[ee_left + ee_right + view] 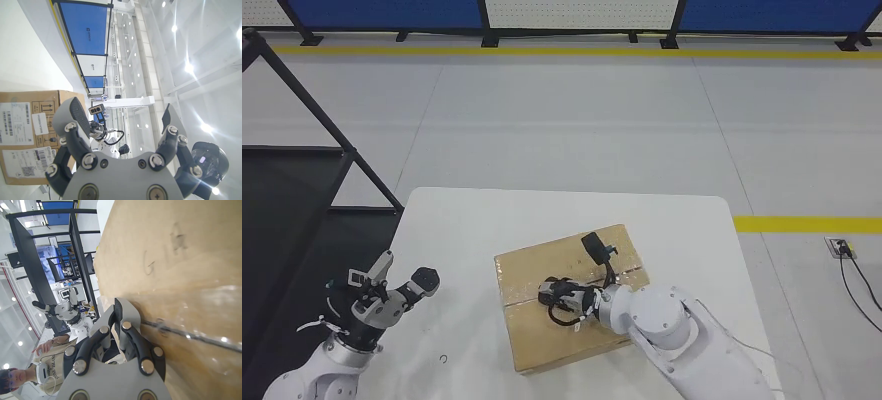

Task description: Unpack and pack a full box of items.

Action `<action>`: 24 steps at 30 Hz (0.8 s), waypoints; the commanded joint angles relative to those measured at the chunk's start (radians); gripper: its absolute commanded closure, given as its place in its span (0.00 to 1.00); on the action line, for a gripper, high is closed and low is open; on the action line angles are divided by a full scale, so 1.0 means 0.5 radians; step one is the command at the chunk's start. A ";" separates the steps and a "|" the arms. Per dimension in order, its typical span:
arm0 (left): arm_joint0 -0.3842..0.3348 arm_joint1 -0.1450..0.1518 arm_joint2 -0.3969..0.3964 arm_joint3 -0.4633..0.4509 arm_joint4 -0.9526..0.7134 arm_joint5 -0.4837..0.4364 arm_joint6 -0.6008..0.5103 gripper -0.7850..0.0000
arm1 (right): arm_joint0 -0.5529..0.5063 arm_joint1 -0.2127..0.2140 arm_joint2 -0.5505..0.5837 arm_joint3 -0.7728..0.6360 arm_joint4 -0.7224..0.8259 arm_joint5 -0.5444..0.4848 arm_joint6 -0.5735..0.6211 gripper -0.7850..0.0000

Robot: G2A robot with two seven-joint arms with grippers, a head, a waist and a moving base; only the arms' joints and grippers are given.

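Top view showed the taped brown box beneath the closed right gripper; left wrist view added side labels, left gripper splayed.

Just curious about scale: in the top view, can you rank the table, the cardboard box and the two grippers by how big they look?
Largest: table.
Then: cardboard box.
Smallest: left gripper and right gripper, too alike to rank; the right one is over the box, nearer the camera.

A white table stands near a black frame and yellow floor line.
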 commanded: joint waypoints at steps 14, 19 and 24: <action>0.064 -0.004 -0.096 0.035 -0.064 -0.013 -0.043 0.00 | 0.297 -0.181 -0.355 0.236 0.019 0.005 -0.009 1.00; 0.055 -0.005 -0.101 0.044 -0.068 0.000 -0.055 0.00 | 0.344 -0.230 -0.404 0.290 0.038 -0.032 -0.019 1.00; 0.044 -0.006 -0.099 0.049 -0.074 0.016 -0.068 0.00 | 0.371 -0.275 -0.454 0.347 0.044 -0.058 -0.026 1.00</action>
